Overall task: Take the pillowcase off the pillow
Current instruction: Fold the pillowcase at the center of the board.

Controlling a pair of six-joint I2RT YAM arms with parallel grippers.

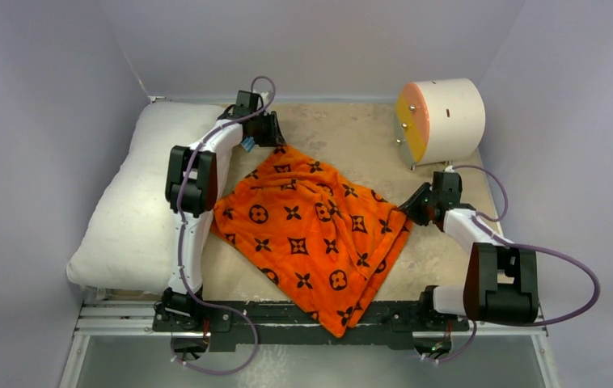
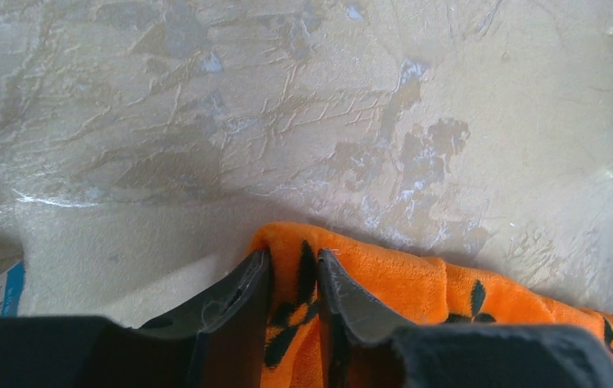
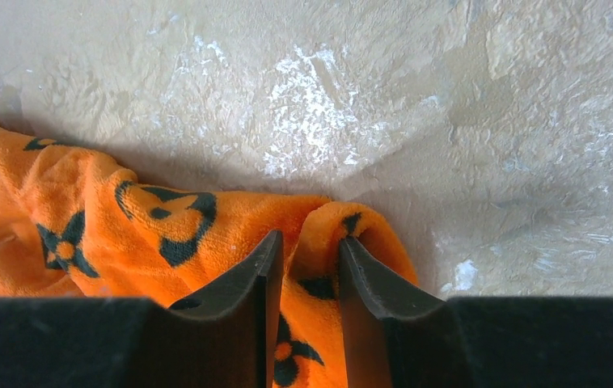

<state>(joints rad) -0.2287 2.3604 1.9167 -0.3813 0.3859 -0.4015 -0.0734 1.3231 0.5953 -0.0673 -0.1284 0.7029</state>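
On table | pillowcase flat, pillow outside it | left jaws closing on pillowcase | right jaws closing on pillowcase

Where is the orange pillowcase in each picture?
Top: pillowcase, middle of the table, beside the pillow.
Left wrist: pillowcase bottom middle to right, between the closing fingers of the left claw.
Right wrist: pillowcase bottom left to middle, between the closing fingers of the right claw.
Shared landmark: the beige table under it.

The light was soft and even from above, the top view was sharp, the pillowcase left a dark shadow on the pale table at its far edge, white spots on the table glared, and the near black fingers looked blurry.
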